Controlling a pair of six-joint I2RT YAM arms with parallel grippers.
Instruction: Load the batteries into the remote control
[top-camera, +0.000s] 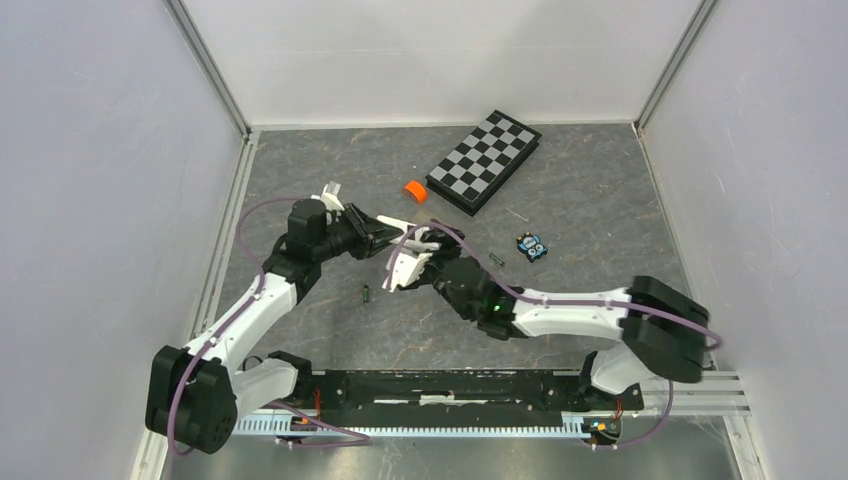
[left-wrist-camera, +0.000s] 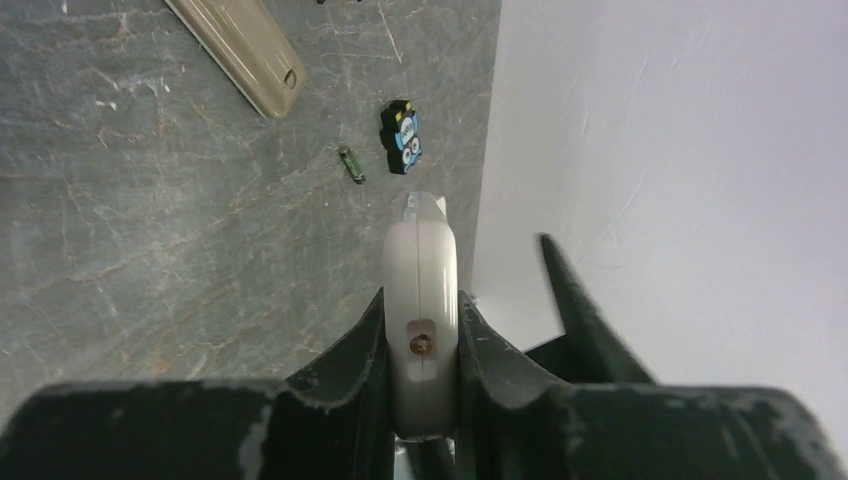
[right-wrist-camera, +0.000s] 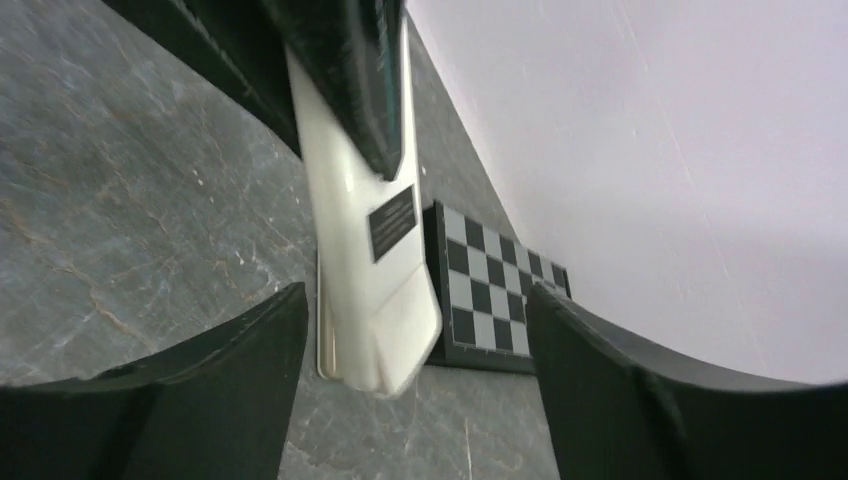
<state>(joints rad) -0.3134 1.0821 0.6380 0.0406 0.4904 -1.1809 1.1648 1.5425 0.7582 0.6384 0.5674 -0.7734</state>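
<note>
The white remote (top-camera: 406, 264) is held up over the middle of the table (top-camera: 600, 200), between the two arms. The left fingers (left-wrist-camera: 350, 355) are clamped on its two flat faces near one end, so the left wrist view sees it edge-on. Its long axis runs straight out from that grip toward the right arm.

The right fingers (right-wrist-camera: 250, 350) stand apart on either side of the free end without touching it. In that view the free end points at the camera, and a dark label shows on its pale face.

One battery (top-camera: 366, 294) lies flat on the table just near-side of the remote. A second battery (top-camera: 497, 259) lies at a slant to its right, just beside the blue-and-black gadget (top-camera: 531, 246). Farther back are an orange roll (top-camera: 414, 190) and a chessboard (top-camera: 483, 160).
</note>
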